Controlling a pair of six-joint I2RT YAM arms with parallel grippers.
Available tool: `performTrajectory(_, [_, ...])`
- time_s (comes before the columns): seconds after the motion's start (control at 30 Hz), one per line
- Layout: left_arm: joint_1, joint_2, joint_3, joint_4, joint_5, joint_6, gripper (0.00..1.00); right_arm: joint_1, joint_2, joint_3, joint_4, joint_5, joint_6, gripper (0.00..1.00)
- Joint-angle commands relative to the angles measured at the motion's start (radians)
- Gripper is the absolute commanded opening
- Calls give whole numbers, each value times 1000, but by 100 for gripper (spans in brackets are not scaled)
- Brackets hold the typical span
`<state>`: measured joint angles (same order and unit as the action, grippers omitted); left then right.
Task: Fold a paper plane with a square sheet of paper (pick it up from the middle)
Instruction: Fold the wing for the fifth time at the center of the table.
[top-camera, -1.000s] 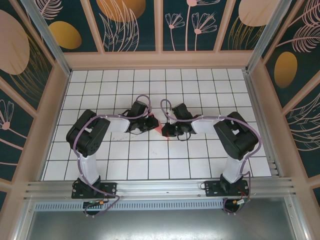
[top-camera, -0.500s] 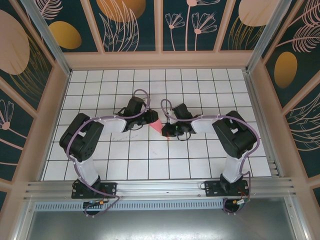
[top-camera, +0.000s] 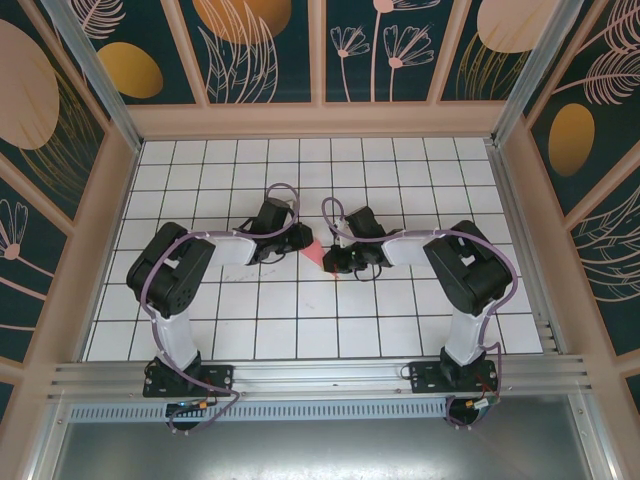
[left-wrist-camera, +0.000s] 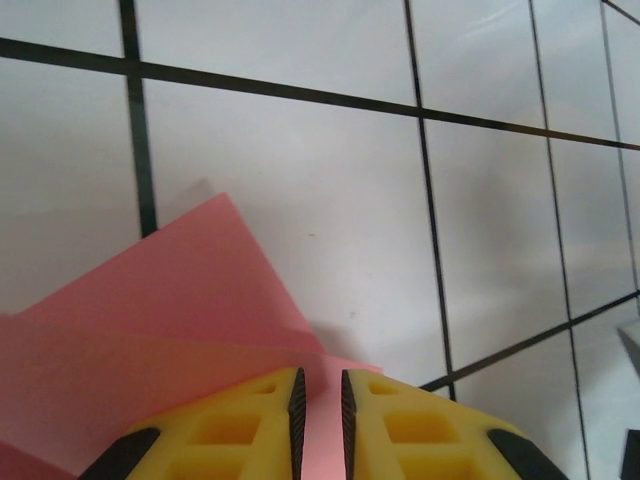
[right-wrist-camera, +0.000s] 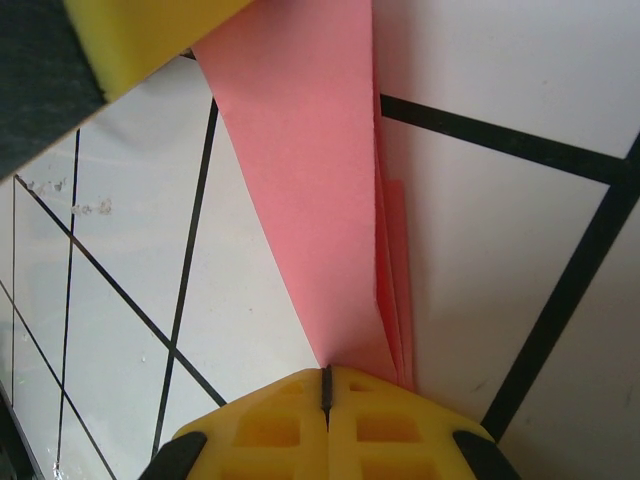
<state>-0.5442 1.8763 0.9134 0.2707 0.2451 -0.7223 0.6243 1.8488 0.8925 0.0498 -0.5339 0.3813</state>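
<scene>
The sheet of paper (top-camera: 314, 252) is salmon-pink and folded into a narrow pointed shape of several layers, lying on the tiled floor between the two grippers. My right gripper (right-wrist-camera: 326, 378) is shut, its seam meeting the paper's (right-wrist-camera: 320, 180) narrow end, which runs into the closed jaws. My left gripper (left-wrist-camera: 320, 385) hovers over the paper's (left-wrist-camera: 170, 310) wide end, its jaws a narrow gap apart with pink showing through. In the top view the left gripper (top-camera: 299, 240) and the right gripper (top-camera: 331, 262) face each other across the paper.
White tiles (top-camera: 300, 330) with black lines cover the floor. A beige frame (top-camera: 320, 120) with patterned walls rings it. The left gripper's yellow finger (right-wrist-camera: 150, 35) hangs over the paper's far end in the right wrist view.
The left gripper has shifted slightly back and away from the paper, so more pink shows between the grippers. Its jaws have parted a little. The right gripper has stayed put and shut.
</scene>
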Motion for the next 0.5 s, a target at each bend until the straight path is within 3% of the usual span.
performTrajectory(0.0, [4,15,-16,-12,-57,-32,20,1,75,-21,-62,80,8,0])
performTrajectory(0.47, [11,6,-51,-10,-145,-57,20,0,86,-39,-76,92,10,0])
